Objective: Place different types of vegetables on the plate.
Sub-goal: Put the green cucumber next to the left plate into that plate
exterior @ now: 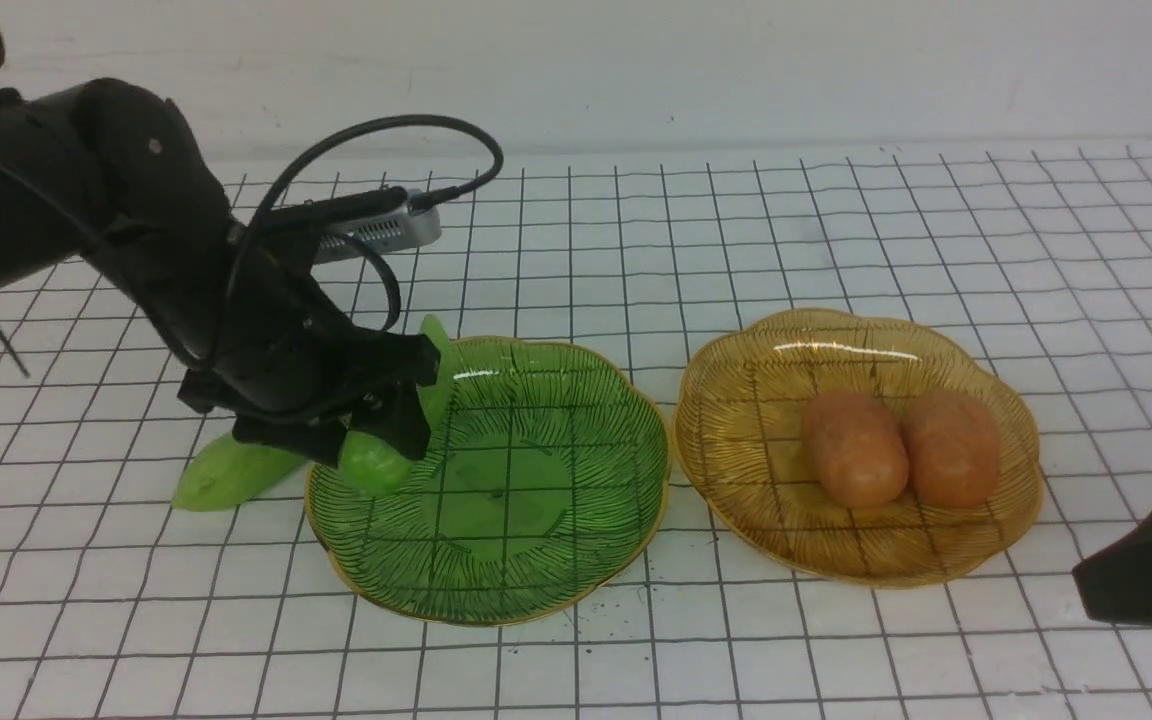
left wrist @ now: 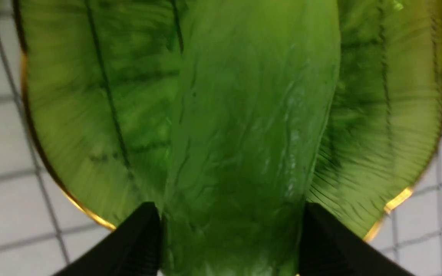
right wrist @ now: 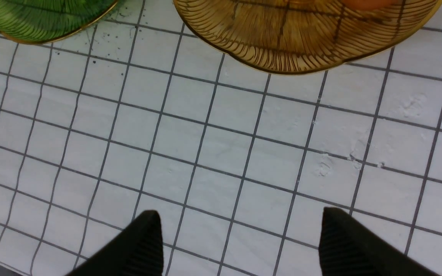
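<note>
Nearest me, the right hand (right wrist: 240, 245) is hanging wide and empty over the gridded worktop (right wrist: 221, 134), just short of the amber plate (exterior: 736, 400), where 2 potatoes (exterior: 854, 448) are lying side by side. Farther over, the left hand (left wrist: 228, 237) is gripping 1 gourd (exterior: 373, 465) above the left rim of the green plate (exterior: 536, 600). The other gourd (exterior: 226, 478) is lying on the worktop just outside that rim. I'd be carrying the held one toward the centre and lowering it before letting go, so it isn't rolling off.
</note>
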